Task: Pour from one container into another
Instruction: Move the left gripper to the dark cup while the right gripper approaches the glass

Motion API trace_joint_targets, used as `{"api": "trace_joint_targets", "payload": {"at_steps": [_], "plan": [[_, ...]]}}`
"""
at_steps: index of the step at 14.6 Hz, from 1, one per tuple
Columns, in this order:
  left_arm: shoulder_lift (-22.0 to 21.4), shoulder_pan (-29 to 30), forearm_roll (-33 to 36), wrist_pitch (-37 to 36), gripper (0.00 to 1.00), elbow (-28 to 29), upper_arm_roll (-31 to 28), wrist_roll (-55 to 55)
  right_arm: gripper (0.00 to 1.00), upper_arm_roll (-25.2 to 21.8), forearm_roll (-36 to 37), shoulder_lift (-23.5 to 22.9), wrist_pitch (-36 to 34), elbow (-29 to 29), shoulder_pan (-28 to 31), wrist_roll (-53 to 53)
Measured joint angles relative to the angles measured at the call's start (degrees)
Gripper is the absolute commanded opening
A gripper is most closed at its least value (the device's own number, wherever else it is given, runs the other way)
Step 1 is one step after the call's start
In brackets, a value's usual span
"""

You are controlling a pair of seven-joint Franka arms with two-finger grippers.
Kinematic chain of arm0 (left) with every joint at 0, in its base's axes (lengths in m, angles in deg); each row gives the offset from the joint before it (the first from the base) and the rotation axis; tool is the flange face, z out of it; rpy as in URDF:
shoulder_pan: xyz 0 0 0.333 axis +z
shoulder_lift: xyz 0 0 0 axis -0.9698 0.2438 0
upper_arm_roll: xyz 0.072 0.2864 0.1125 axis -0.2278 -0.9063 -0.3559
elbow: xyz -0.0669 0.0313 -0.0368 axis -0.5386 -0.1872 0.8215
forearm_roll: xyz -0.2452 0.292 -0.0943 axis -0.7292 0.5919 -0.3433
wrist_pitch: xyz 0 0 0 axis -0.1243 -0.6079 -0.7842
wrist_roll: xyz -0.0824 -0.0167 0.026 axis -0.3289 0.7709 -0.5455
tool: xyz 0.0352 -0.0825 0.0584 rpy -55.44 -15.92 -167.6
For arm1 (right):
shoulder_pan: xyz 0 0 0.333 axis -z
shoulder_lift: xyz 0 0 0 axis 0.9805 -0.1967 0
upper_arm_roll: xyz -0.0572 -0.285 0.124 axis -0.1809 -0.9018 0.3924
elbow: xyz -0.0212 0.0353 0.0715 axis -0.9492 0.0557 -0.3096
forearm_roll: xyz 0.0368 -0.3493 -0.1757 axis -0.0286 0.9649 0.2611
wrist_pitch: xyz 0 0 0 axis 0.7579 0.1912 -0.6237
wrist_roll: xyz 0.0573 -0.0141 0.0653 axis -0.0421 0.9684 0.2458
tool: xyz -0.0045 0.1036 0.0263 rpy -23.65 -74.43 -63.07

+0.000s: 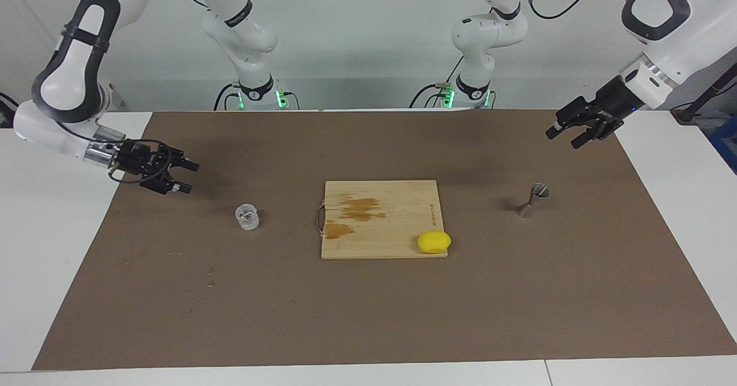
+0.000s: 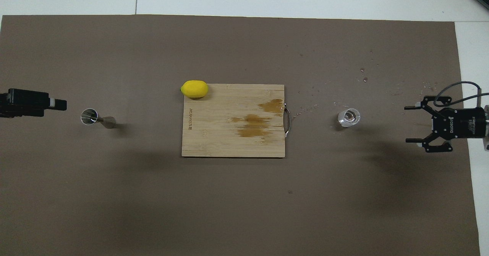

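The small clear glass tumbler stands upright on the brown mat, toward the right arm's end. My right gripper hovers low over the mat's edge beside it, open and level, its fingers pointing at the tumbler with a gap between. The metal jigger stands upright toward the left arm's end. My left gripper hangs open over the mat beside the jigger, above its height, holding nothing.
A wooden cutting board with brown stains lies mid-mat between the two containers. A yellow lemon sits on a corner toward the left arm's end. Small water drops dot the mat near the tumbler.
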Motion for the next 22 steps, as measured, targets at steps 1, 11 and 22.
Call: {"api": "trace_joint_targets", "payload": {"at_steps": [1, 11, 22], "plan": [[1.06, 1.24, -2.0, 0.07, 1.0, 0.08, 0.0, -3.36, 0.98, 0.24, -0.04, -0.74, 0.0, -0.97, -0.05, 5.08], [7.87, 5.26, -13.91, 0.09, 1.0, 3.43, 0.03, -38.17, 0.99, 0.7, -0.05, -11.27, 1.24, -7.48, -4.25, 20.28], [14.46, 12.26, -22.44, -11.52, 1.0, 3.38, 0.3, -73.13, 0.99, 0.85, -3.77, -16.04, 5.7, -7.31, -7.43, 20.16]]}}
